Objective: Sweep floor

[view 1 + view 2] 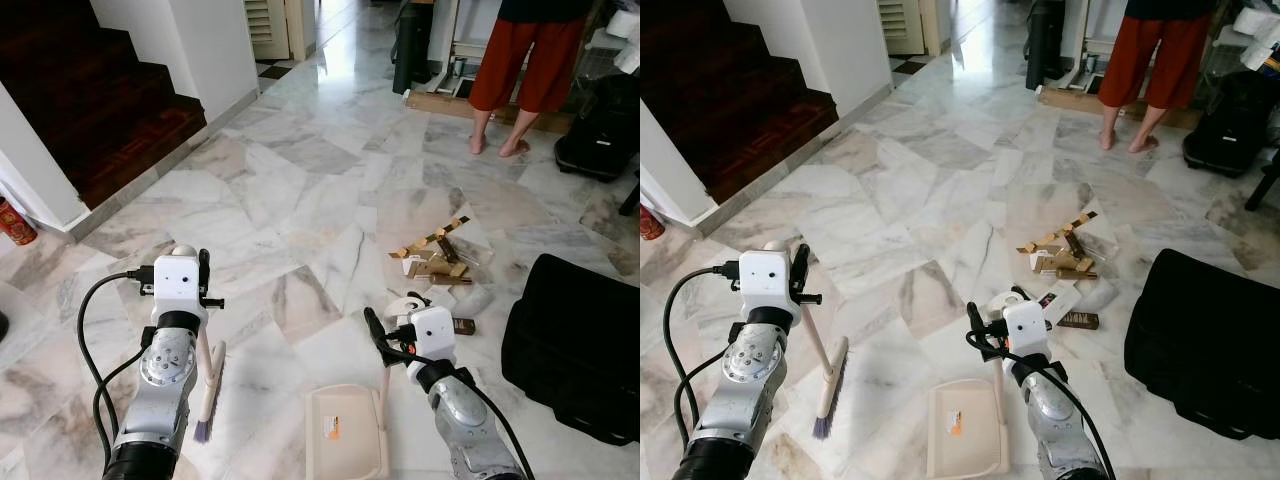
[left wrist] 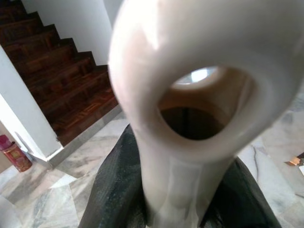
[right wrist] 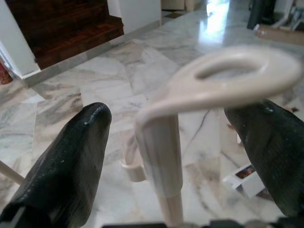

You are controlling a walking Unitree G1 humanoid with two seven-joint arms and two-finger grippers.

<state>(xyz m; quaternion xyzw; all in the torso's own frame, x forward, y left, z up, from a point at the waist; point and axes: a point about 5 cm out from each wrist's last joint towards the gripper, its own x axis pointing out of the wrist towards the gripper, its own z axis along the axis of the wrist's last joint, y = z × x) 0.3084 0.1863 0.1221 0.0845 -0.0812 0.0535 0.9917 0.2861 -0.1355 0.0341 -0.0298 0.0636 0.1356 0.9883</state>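
Two black fingers (image 3: 66, 161) of our right gripper (image 3: 175, 152) are standing apart, one on each side of the cream dustpan handle (image 3: 223, 78), whose looped end is filling the gap between them without visibly touching either. Our left gripper (image 2: 185, 204) is clamping its dark fingers on the broom handle (image 2: 190, 95), its hanging loop looming close. In the eye views, the broom (image 1: 828, 385) is leaning at the lower left of the frame, bristles on the marble floor (image 1: 300, 190). The dustpan (image 1: 346, 432) is lying flat at the bottom centre. Scattered scraps of litter (image 1: 436, 262) are lying right of centre, beside a black bag (image 1: 580, 340). At the upper right a person (image 1: 525, 60) is standing barefoot; dark stairs (image 1: 110, 110) are filling the upper left.
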